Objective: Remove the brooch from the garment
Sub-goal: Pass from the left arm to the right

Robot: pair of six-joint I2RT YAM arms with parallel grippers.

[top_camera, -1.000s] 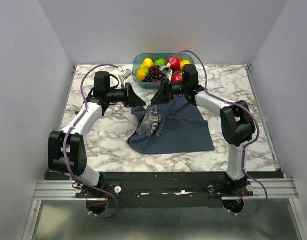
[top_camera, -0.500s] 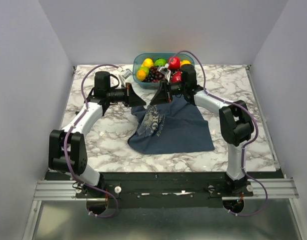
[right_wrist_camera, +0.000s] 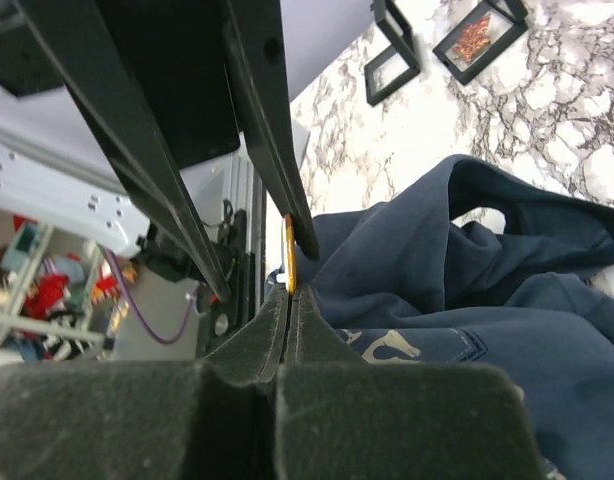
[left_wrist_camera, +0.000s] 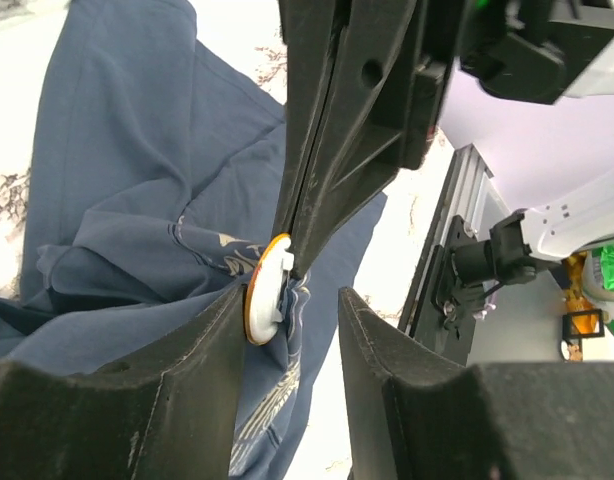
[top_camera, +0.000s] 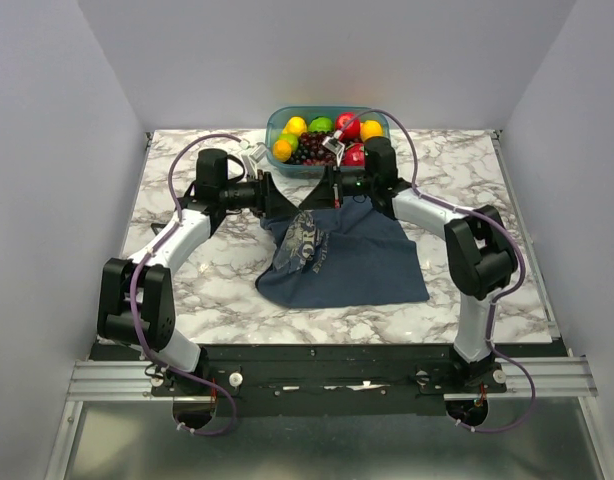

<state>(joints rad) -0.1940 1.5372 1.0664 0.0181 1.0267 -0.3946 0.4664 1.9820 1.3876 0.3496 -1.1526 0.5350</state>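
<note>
The right tool (right_wrist_camera: 290,300) is pinched shut on the brooch (left_wrist_camera: 269,290). It holds a peak of the garment (top_camera: 357,260) up off the table (top_camera: 207,290), near the middle of the far edge. The left tool (left_wrist_camera: 292,300) stands half parted astride the brooch, gripping nothing, probably so the pin can be drawn free of the cloth.

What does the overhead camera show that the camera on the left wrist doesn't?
Only the overhead view shows the bowl of fruit at the far side of the marble table, and both arms whole. Only the left wrist view shows the brooch close up. It is a small gold-edged disc, seemingly pinched at the tip of the shut right tool, between the fingers of the open left tool. Both show the dark blue garment and the two tools meeting over it.
</note>
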